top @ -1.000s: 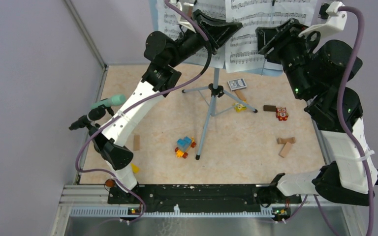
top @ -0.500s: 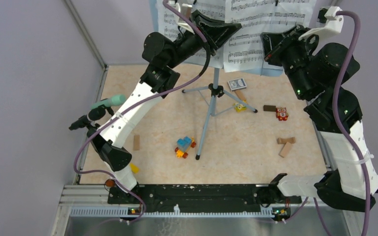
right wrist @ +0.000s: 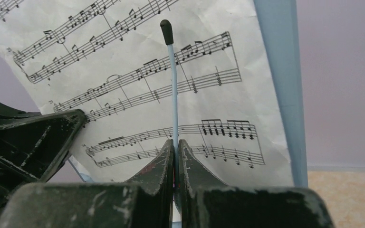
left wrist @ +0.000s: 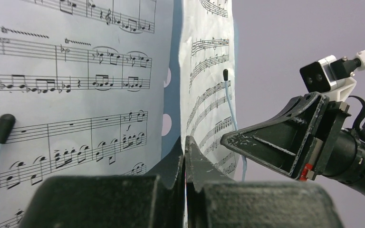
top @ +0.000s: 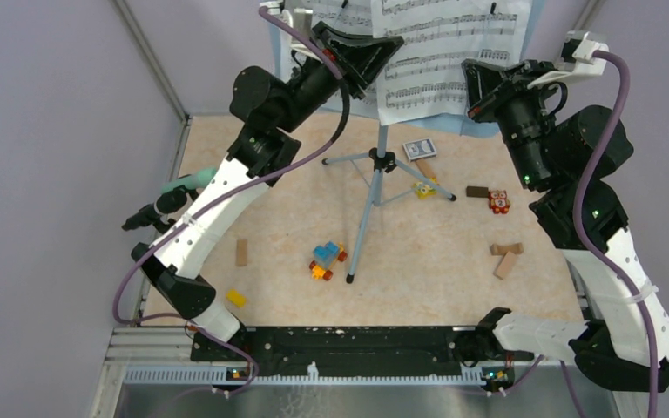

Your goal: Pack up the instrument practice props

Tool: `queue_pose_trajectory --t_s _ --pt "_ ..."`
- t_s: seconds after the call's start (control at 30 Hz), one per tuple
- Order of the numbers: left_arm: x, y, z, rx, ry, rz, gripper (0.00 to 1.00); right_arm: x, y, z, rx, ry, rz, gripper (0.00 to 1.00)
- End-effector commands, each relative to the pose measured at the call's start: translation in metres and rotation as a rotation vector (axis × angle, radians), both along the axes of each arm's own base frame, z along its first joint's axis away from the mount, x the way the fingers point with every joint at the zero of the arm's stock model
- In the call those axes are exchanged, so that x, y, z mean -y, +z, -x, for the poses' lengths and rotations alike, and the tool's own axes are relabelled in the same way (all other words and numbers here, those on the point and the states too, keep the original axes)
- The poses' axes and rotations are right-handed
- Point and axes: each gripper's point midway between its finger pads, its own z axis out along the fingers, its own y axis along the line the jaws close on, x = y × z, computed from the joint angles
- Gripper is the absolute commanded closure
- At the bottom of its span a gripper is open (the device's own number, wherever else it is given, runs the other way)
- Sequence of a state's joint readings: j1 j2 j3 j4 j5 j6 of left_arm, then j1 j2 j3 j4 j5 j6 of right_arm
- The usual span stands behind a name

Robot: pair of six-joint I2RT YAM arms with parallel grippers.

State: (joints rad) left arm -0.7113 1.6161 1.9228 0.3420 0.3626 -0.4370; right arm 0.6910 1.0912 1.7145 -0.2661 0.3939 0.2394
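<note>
The pale-blue music desk [top: 531,26] stands on its pale-blue tripod pole [top: 368,205] at the back. Two white sheet-music pages lean on it, the left page [left wrist: 66,95] and the right page [top: 453,61]. My left gripper [top: 390,45] [left wrist: 185,141] is shut on the right page's left edge. My right gripper [top: 470,90] [right wrist: 177,145] is shut on the thin pale-blue page-holder wire [right wrist: 173,85] at that page's lower edge. At the table's left edge, the mint-green microphone [top: 193,181] and the black microphone [top: 151,212] sit raised. Their holders are hidden by the left arm.
Colourful toy bricks [top: 327,259] lie beside the tripod's near leg. A yellow brick [top: 236,298] lies near the left arm's base. Tan wooden blocks [top: 505,258] lie at the right, with a red toy [top: 499,202] and a dark block [top: 476,191]. A small card box [top: 419,148] sits behind.
My right gripper has gone from open to shut on the wire. My left arm and the right page have shifted a little to the left.
</note>
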Motion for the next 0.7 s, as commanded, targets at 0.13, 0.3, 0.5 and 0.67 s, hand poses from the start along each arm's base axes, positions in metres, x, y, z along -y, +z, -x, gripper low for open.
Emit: queue_pose_trajectory --t_s 0.13,0.3,0.5,0.67 --pt "-0.042 0.025 0.024 0.028 0.094 0.034 1.00 0.002 0.017 0.007 0.066 0.010 -0.004 0.99" --pt "-0.076 0.015 0.038 0.015 0.201 0.017 1.00 0.004 0.014 0.010 0.059 0.011 0.009 0.96" --pt "-0.109 0.005 0.061 0.017 0.275 -0.024 1.00 0.002 0.011 0.011 0.047 0.026 0.024 0.87" --pt "-0.126 -0.011 0.084 -0.005 0.269 -0.079 1.00 0.006 0.006 0.017 0.031 0.030 0.019 0.57"
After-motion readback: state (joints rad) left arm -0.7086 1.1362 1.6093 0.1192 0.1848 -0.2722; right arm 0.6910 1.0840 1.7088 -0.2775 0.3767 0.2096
